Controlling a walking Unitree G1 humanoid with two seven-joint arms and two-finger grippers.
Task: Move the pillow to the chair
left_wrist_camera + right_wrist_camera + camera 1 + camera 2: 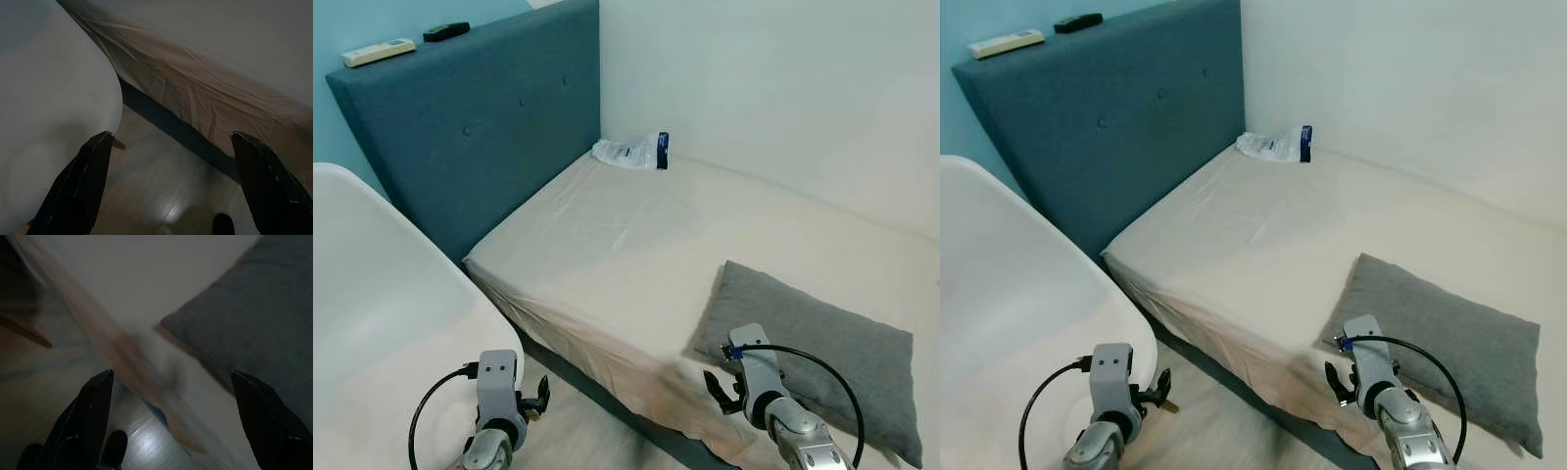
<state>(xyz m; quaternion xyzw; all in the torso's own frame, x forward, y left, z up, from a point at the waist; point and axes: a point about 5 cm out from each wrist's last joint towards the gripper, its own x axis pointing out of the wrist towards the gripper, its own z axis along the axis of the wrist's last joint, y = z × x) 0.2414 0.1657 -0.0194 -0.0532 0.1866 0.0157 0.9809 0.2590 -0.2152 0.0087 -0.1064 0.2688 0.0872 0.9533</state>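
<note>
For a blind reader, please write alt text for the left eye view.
A grey pillow lies on a beige bed near its edge, just beyond the open right gripper. The open left gripper hangs by a white chair; two remotes rest on the blue headboard.

I see the bed (636, 235) ahead, headboard (480, 127) at its left end, wall behind. Pillow (822, 348) lies on the bed's near right part, close to the edge. A packet (631, 152) lies in the far corner by the headboard. Two remotes (379, 52) lie atop the headboard. Chair (382, 323) stands left, just beside the bed.
</note>
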